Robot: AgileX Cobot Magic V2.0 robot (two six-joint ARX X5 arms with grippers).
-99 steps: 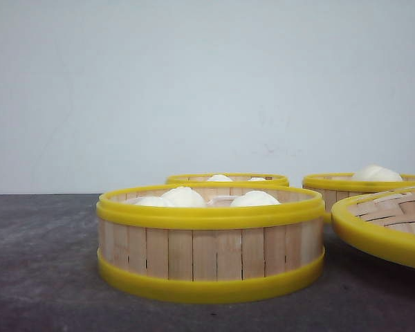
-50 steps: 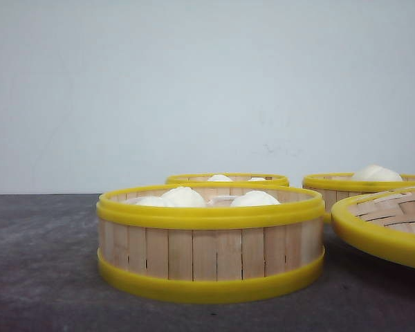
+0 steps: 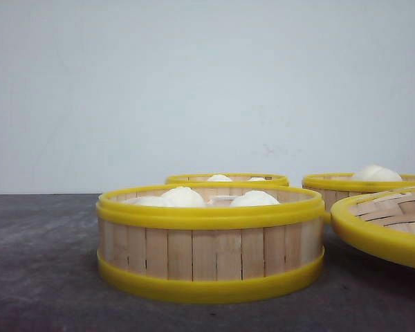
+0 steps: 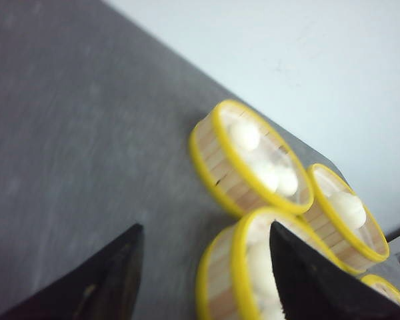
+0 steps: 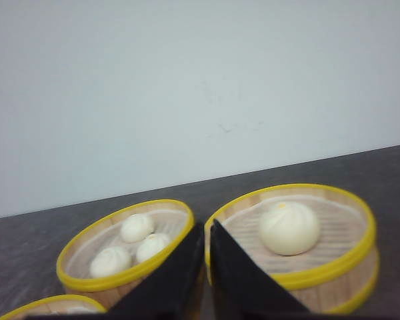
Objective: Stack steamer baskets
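Baskets sit unstacked on the grey table: near steamer basket centre, two others far behind and far right, lid near right. Left gripper hovers spread wide; right gripper has fingers nearly together, empty. Approach stage; next, grasp one rim.

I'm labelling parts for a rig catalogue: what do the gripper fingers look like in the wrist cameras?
Only the fingers show. The left gripper has two plain black fingers, broad and tapering to wedge tips. The right gripper has the same black wedge-shaped fingers. No cables, markings or arm links are visible, and neither arm appears in the front view.
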